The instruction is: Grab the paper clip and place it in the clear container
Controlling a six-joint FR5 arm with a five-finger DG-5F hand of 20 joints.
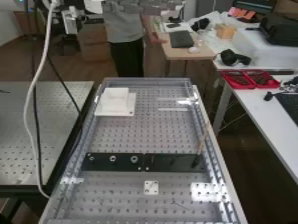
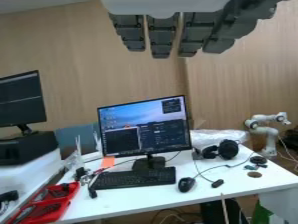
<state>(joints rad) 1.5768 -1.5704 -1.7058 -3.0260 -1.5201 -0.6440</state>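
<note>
At the top edge of the high view, the dark grey hand (image 1: 143, 6) is beyond the far end of the bench, well away from the things on it. Straight, relaxed fingers of the hand (image 2: 161, 36) hang in the wrist view with nothing held. Pale parallel edges (image 1: 173, 109) on the bench's far right part may belong to the clear container; I cannot tell for sure. A faint thin mark (image 1: 179, 204) near the bench's near end could be the paper clip, but it is too small to be certain.
A white block (image 1: 116, 102) stands on the perforated bench (image 1: 123, 135) at the far left. Black plates (image 1: 174, 161) with small rings lie across its middle, a thin stick (image 1: 202, 142) rising at their right end. A small white plate (image 1: 151, 187) lies nearer.
</note>
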